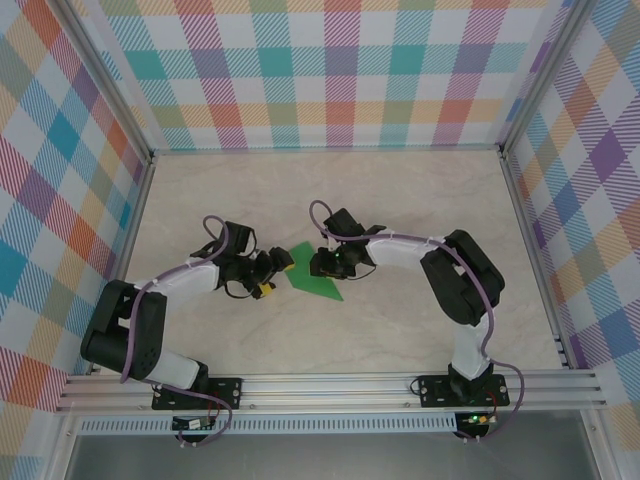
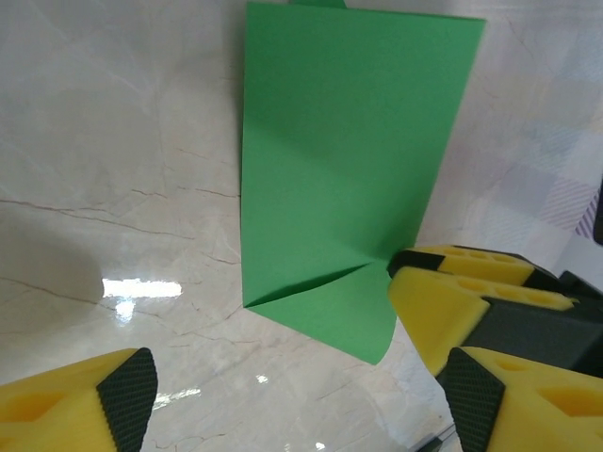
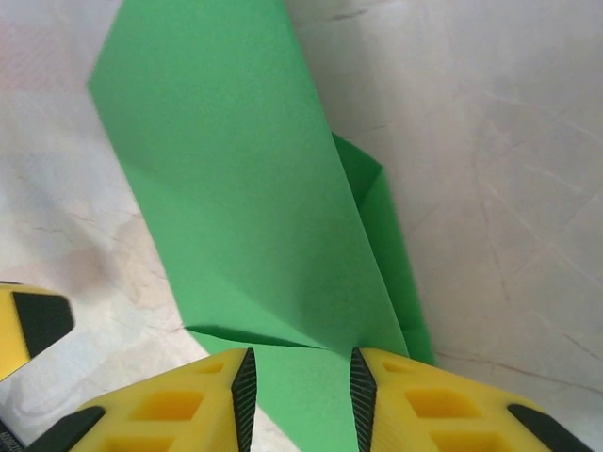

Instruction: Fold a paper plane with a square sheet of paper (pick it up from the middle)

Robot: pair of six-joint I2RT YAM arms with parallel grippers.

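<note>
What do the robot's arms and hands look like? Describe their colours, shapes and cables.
The left arm and right arm have white links, bulky black joints and a purplish cable running alongside. The left hand and right hand are black, each with two yellow wedge fingers faced with black pads.

A pale beige, marble-veined worktop point(image 1: 400, 330) lies glossy under overhead light, and the left wrist view catches a bright white patch of glare point(image 2: 141, 287) on its surface. Upright panels of pastel plaid cloth point(image 1: 340, 70), checked in teal, pink, orange, purple and yellow, enclose it on the left, far and right sides, with slanting silver aluminium frame posts point(image 1: 110, 85) at the far corners. A slotted silver aluminium rail point(image 1: 330, 388) runs along the near edge, with a plain grey surface point(image 1: 330, 455) just below it.
</note>
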